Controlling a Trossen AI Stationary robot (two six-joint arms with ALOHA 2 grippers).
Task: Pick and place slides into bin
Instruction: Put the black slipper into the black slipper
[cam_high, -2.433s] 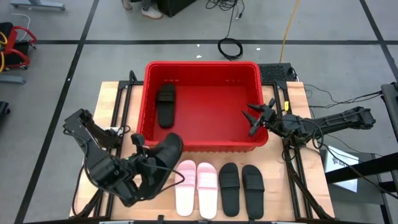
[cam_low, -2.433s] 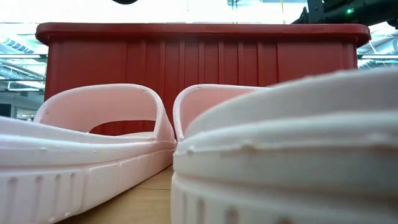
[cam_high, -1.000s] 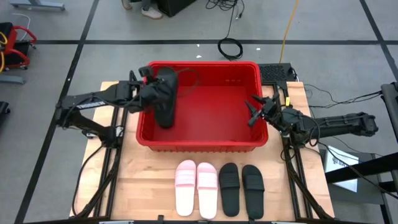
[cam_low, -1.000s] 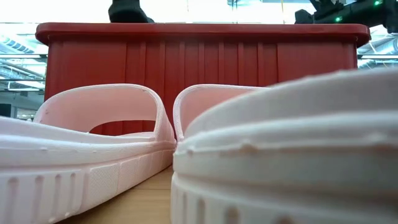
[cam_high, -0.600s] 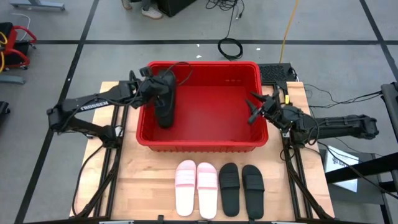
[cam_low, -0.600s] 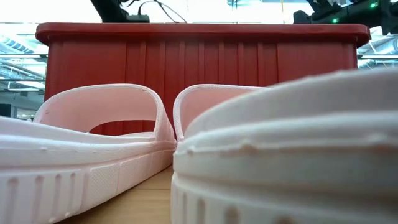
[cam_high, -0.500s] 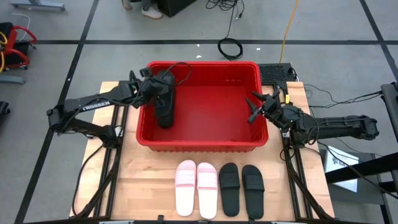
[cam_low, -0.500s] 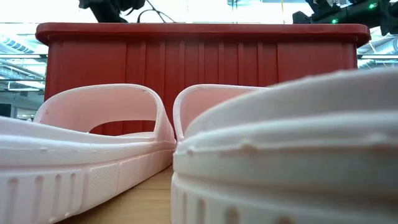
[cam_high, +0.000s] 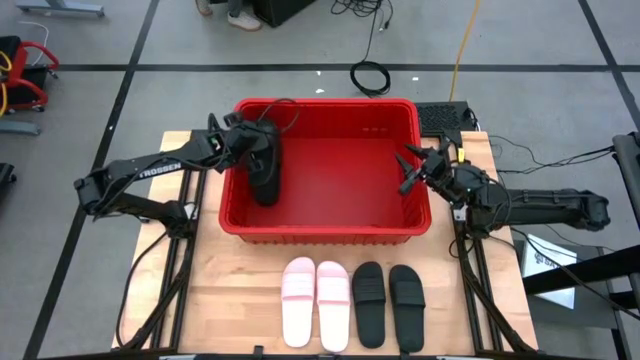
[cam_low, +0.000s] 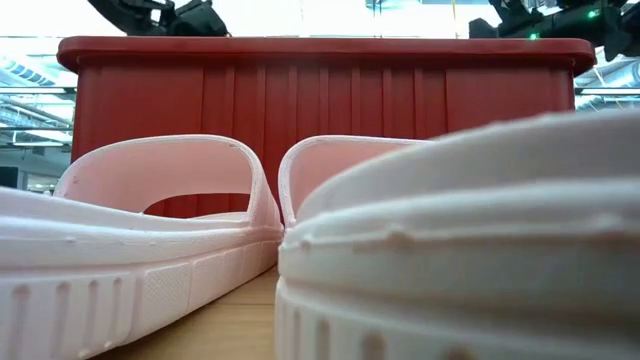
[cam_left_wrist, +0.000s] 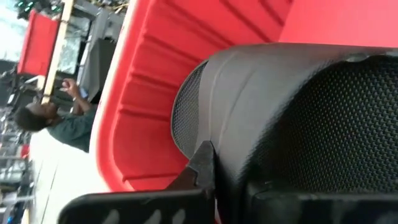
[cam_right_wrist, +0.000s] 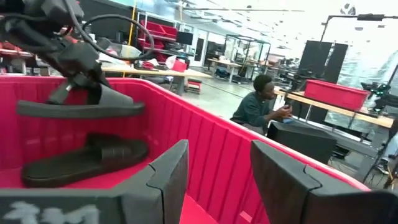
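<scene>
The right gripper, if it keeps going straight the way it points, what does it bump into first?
Probably nothing soon: the open right gripper points across the bin, toward its back wall. Depth is unclear.

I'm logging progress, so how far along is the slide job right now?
Done: one black slide lies in the bin. In hand: the left gripper holds a second black slide above it, inside the bin, not yet released. Left: the pink pair and the black pair on the table. The right gripper waits open at the bin's right wall.
</scene>
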